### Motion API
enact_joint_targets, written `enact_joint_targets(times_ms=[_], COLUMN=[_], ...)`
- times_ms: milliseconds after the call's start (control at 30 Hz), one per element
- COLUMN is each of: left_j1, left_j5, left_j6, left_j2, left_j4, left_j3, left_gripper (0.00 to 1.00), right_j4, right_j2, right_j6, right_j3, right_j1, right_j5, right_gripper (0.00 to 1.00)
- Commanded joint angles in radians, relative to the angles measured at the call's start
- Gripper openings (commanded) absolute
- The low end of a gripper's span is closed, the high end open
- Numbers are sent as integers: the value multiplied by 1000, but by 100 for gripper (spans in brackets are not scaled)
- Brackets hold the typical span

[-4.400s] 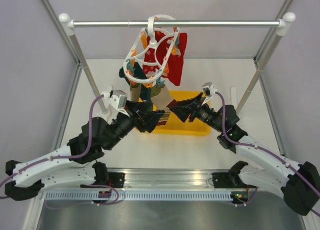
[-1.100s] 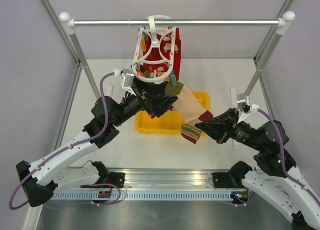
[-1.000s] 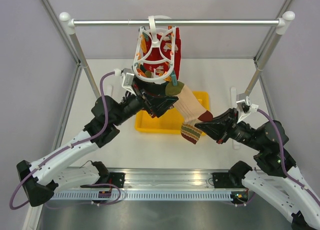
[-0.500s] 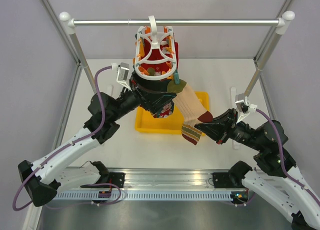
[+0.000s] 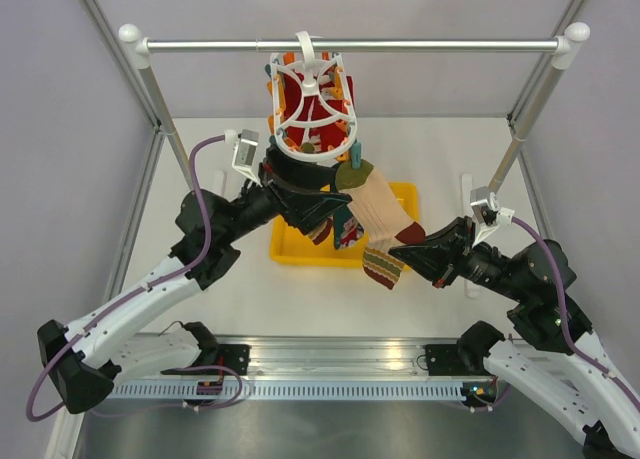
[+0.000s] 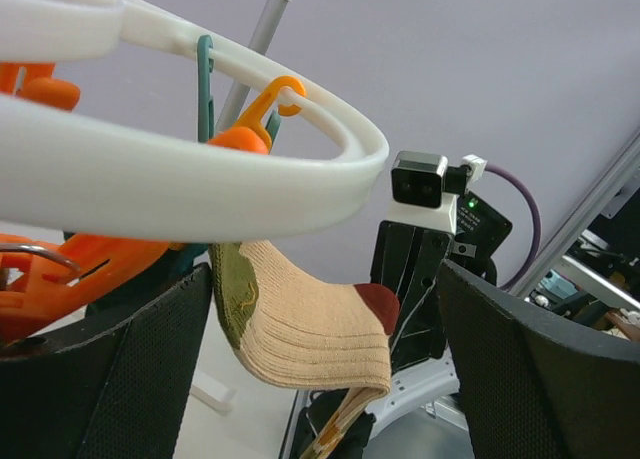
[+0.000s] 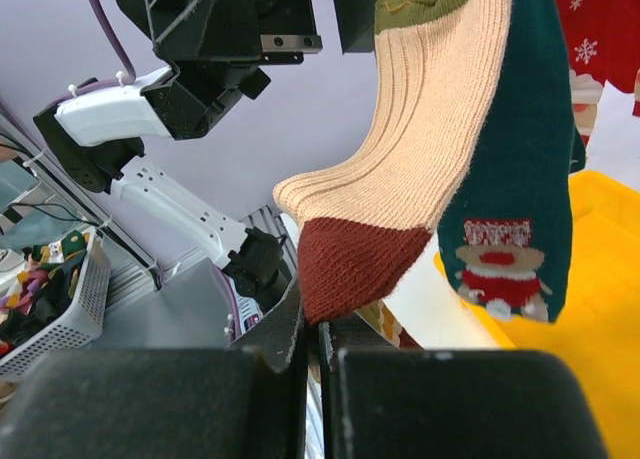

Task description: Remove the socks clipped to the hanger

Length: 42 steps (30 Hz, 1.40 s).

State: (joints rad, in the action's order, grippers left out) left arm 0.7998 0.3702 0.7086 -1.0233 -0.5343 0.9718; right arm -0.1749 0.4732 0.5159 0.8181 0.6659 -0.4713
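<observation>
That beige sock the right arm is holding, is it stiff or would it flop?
Probably floppy: the beige sock bends at the heel between the hanger and the right gripper. Likely light, since a small pinch holds it. Its ribbed knit looks grippy, so it should not slip out easily.

The hanger [image 5: 310,109] is seen as smooth, glossy white plastic, and its pegs [image 6: 242,139] as shiny orange and teal plastic. The beige sock [image 7: 430,139] is shown as soft, matt, ribbed knit cloth. The rail [image 5: 420,46] is rendered in satin, brushed metal. The yellow tray [image 5: 295,251] is seen as smooth plastic.
</observation>
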Motion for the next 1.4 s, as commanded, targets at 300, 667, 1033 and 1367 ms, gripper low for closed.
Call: enact_joint_targets(times_ms=[300, 667, 1033, 1367], left_j1=[-4, 42, 104, 111], left_j5=[102, 11, -203, -209], left_j6=[23, -6, -73, -75], left_j2=[-37, -54, 109, 205], left_j4=[-21, -30, -135, -60], left_j3=[41, 19, -146, -265], left_gripper=[96, 100, 100, 98], right_j4=[17, 17, 43, 126], right_j2=[19, 22, 54, 108], right_j6=[29, 55, 78, 116], right_j3=[68, 115, 110, 84], right_j1=[3, 4, 6, 4], right_j5=[-47, -70, -93, -135], right_gripper=[1, 1, 1, 1])
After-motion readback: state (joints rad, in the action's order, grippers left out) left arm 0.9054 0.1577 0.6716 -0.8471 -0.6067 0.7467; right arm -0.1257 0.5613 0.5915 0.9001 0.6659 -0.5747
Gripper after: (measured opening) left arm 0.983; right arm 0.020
